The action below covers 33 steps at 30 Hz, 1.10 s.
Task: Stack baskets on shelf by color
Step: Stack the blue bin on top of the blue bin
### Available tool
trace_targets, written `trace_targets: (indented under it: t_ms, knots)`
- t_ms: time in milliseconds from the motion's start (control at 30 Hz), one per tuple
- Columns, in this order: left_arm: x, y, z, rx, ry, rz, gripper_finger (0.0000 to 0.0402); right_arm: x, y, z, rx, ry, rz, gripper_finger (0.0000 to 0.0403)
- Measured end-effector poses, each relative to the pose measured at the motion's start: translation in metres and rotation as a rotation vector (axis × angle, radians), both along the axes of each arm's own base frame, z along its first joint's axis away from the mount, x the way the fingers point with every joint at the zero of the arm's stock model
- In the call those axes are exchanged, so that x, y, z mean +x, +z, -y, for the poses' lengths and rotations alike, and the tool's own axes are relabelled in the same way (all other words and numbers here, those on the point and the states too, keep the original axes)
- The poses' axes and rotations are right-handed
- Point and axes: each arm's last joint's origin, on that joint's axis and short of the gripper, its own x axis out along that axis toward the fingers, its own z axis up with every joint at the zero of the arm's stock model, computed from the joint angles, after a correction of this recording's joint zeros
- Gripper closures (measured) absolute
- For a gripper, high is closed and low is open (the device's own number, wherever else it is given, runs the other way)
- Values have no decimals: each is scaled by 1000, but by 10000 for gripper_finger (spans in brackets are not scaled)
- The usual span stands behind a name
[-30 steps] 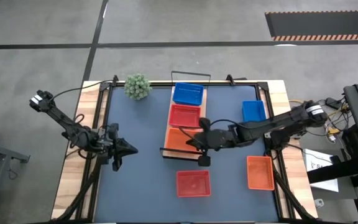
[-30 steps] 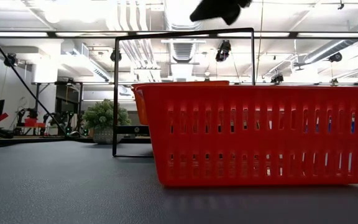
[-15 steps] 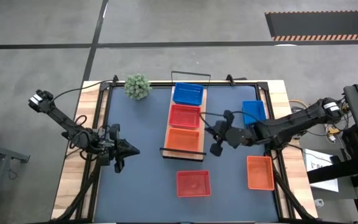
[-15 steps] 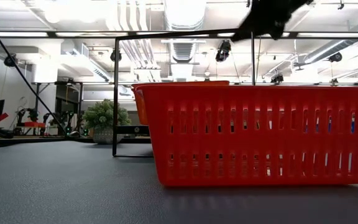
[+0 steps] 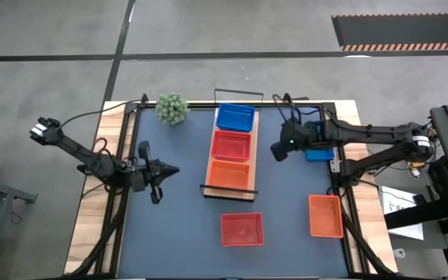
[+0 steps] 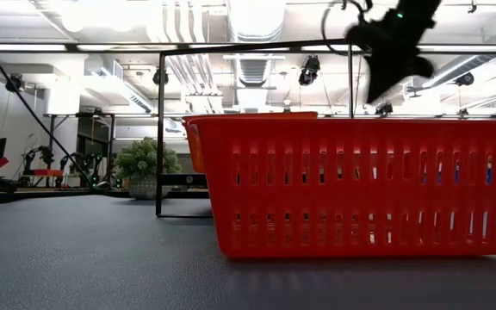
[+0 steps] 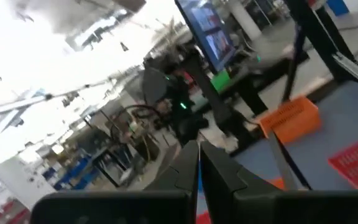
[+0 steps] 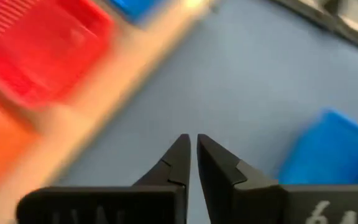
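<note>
**After Leaving the Orange Basket, Swung Over Toward the Loose Blue One**

Looking down from above, found the right gripper (image 5: 278, 151) far from its old place. Had hung over the orange basket (image 5: 229, 173) on the shelf (image 5: 257, 134) a second ago. Now hung over the mat (image 5: 169, 225), between the shelf and the loose blue basket (image 5: 321, 154) by the mat's right edge. Held nothing. Counted three baskets lined up on the shelf: blue basket (image 5: 235, 117) at the back, red basket (image 5: 231, 145) in the middle, orange in front. Counted three more off the shelf: the loose blue one, a loose orange basket (image 5: 325, 215) and a loose red basket (image 5: 242, 229). Kept the left gripper (image 5: 169, 169) waiting over the mat's left side.

Looking level across the table, saw the loose red basket (image 6: 360, 185) up close and the right gripper (image 6: 379, 82) high in the air, pointing down.

Looking past the left gripper (image 7: 199, 149), saw its fingers almost pressed together, with nothing between them.

Looking past the right gripper (image 8: 192, 142), saw only a thin crack between its fingers, and nothing held. Saw the loose blue basket (image 8: 334, 143) near, still flat on the mat.

Seemed done with orange for now. Likely blue next: must spread the fingers first, then grab the loose blue basket's rim and set it on the blue one on the shelf.
</note>
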Motion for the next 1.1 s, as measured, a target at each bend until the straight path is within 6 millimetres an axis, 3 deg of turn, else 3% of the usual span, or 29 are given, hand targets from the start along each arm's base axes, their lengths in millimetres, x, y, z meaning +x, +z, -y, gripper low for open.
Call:
trace_targets:
  t_ms: [233, 533, 833, 1100]
  knots:
    - [6, -29, 0, 30, 114, -107, 402, -22, -20, 20, 144, -220, -183, 320]
    - [-2, -18, -6, 65, 187, -69, 402, -35, -61, 66, 222, -431, -344, 254]
    - [-9, -18, -10, 40, 185, -40, 402, -29, -94, 94, 275, -438, -491, 262]
    - [-9, -19, -9, 45, 186, -43, 402, -17, -124, 103, 310, -423, -587, 308]
